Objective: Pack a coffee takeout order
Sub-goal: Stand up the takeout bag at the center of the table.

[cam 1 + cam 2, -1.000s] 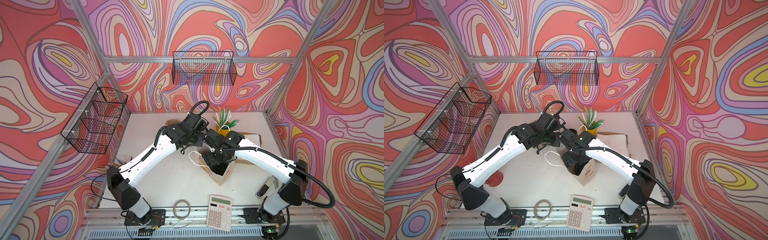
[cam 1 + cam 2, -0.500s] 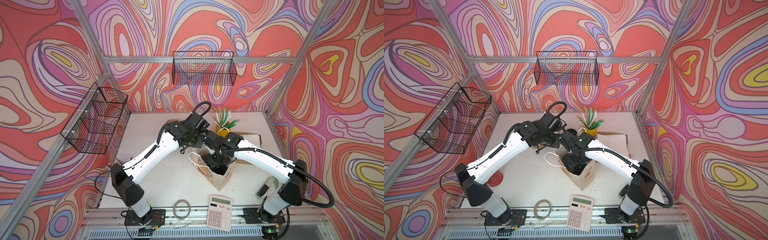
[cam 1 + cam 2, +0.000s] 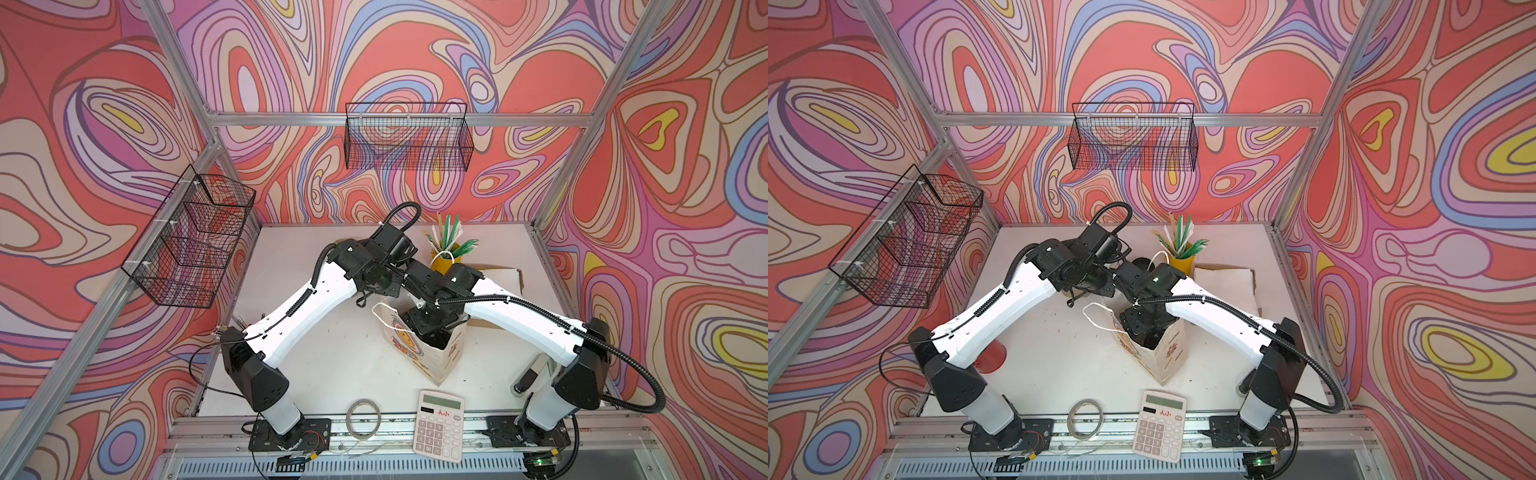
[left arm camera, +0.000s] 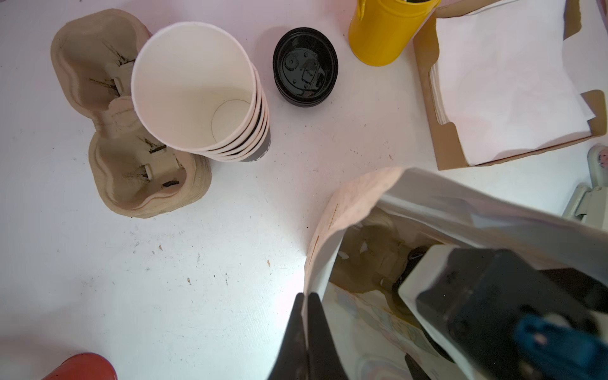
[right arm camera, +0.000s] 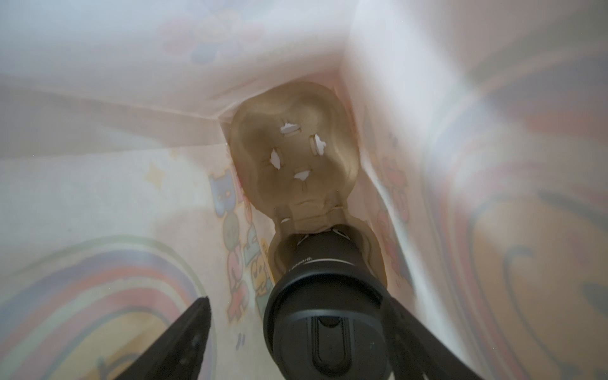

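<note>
Two arms, the left arm (image 3: 307,307) and the right arm (image 3: 523,320), met above the white bench (image 3: 332,370) near the middle of both top views. Just right of centre stood the tall white paper bag (image 3: 419,353) with its mouth open, above the calculator (image 3: 440,424) in the frame. The right arm's wrist reached down into that mouth. At the bag's bottom lay the tan carrier (image 5: 296,154), and the black cup (image 5: 324,260) with its black lid (image 5: 329,332) stood in one of its two wells. The right hand (image 5: 296,302) was spread wide astride the cup, one finger (image 5: 187,329) clearly apart from it. The left hand (image 4: 306,297) was pinched closed on the bag's rim.
</note>
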{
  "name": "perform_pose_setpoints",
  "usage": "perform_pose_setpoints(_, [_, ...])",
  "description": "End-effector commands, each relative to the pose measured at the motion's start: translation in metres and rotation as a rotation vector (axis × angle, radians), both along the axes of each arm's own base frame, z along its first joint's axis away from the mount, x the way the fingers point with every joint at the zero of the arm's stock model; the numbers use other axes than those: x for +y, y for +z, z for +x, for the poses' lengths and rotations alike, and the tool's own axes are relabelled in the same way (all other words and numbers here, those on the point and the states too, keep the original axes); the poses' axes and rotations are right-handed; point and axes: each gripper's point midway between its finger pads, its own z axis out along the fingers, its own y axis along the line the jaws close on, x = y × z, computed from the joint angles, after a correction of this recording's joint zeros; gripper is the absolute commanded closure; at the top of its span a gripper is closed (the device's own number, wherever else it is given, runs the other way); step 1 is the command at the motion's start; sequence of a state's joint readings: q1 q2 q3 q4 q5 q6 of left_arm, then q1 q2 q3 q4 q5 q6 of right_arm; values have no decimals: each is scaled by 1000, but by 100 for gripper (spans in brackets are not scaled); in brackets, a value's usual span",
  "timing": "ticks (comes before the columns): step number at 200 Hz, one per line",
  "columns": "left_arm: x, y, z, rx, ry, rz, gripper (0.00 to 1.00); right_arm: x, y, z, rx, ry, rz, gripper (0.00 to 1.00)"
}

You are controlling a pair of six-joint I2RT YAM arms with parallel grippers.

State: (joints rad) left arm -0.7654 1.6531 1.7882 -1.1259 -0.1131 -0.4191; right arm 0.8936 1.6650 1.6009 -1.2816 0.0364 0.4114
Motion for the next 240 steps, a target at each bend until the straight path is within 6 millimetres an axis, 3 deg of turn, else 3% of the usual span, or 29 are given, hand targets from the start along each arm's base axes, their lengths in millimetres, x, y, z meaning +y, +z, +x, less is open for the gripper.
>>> perform_pose_setpoints(1, [-14, -12, -10, 53, -72, 11, 100, 17, 8, 12, -80, 63, 21, 16])
perform_pose_setpoints(26, [-16, -13, -11, 63, -81, 7, 100, 34, 10, 7, -53, 87, 119, 18])
perform_pose_setpoints(53, [-16, -13, -12, 62, -84, 7, 100, 38, 15, 13, -77, 66, 137, 20])
perform_pose_setpoints(64, [-17, -13, -12, 62, -86, 7, 100, 42, 14, 12, -68, 68, 144, 26])
perform_pose_setpoints(92, [-19, -14, -10, 67, -88, 5, 100, 30, 5, 11, -65, 51, 87, 27])
perform_pose_setpoints(151, [-17, -15, -9, 59, -86, 20, 100, 29, 33, 8, -119, 61, 162, 28])
perform_pose_setpoints(182, [-15, -11, -8, 44, -87, 22, 100, 25, 21, 0, -94, 77, 167, 29])
perform_pose_setpoints(208, [-13, -12, -7, 36, -82, 27, 100, 26, 23, -2, -110, 64, 214, 32])
perform_pose_setpoints(226, [-16, -11, -8, 25, -91, -1, 86, 27, 28, -3, -127, 55, 255, 32])
perform_pose_setpoints(240, [-17, -8, -8, 10, -91, -17, 80, 26, 28, -3, -132, 53, 257, 33])
